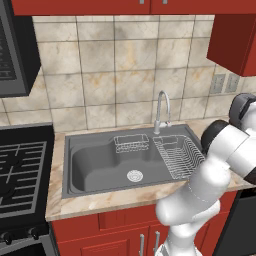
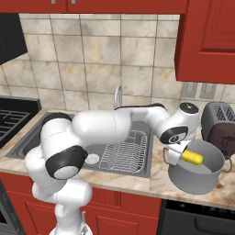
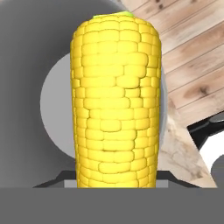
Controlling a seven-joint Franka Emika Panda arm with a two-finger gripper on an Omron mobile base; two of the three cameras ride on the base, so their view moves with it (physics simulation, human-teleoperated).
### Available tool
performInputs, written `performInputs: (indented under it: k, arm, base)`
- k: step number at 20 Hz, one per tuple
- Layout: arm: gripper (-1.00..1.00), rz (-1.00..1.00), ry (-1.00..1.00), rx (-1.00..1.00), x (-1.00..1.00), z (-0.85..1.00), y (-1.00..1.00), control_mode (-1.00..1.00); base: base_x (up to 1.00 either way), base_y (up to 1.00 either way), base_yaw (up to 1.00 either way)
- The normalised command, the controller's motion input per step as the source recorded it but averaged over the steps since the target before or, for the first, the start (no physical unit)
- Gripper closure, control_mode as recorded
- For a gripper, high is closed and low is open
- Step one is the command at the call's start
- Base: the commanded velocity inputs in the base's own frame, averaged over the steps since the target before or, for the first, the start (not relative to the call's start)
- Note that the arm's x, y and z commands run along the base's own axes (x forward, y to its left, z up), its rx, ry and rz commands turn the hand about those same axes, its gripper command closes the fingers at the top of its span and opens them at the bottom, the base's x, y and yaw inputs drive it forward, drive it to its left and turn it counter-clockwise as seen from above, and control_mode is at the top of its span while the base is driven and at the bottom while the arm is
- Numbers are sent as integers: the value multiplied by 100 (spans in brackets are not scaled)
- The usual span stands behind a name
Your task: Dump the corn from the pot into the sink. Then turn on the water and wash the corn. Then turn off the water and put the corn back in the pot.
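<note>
Stove (image 1: 22, 170): far left, its black grates run right up to the marble counter's (image 1: 100, 200) left end.
Sink (image 1: 95, 165): dark grey basin sunk in the counter; the left half of its floor is bare around the round silver drain (image 1: 135, 175).
Wire racks: a small basket (image 1: 131, 143) at the back wall, a larger rack (image 1: 179, 157) filling the right part of the basin.
Tap (image 1: 161, 111): chrome gooseneck at the back rim, between the two racks.
Arm: reaches from the base across the sink's right side towards the pot.
Pot (image 2: 198, 172): grey, squat, on the counter just right of the sink, upright, mouth turned straight up.
Gripper (image 2: 182, 155): at the pot's mouth, jaws closed on the corn's near end.
Corn (image 2: 192, 158): held over the pot's opening, not lying in it; in the hand view (image 3: 116, 103) it stands straight out from the fingers, bright yellow kernels in even rows, a pale green tip at the far end.
Toaster (image 2: 219, 125): dark, just behind the pot at the far right, under the red cabinet (image 2: 206, 41).
</note>
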Motion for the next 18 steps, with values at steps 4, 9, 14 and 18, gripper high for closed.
performInputs:
  k: [4,9,14,18]
  arm:
    - [100,0,9,10,1,-28,-39,-100]
    - [100,0,1,2,2,-3,-9,-100]
    - [100,0,1,0,0,0,0,-100]
    - [100,0,1,0,12,0,0,-100]
  base:
    - [0,0,0]
    - [0,0,0]
    - [0,0,0]
    - [0,0,0]
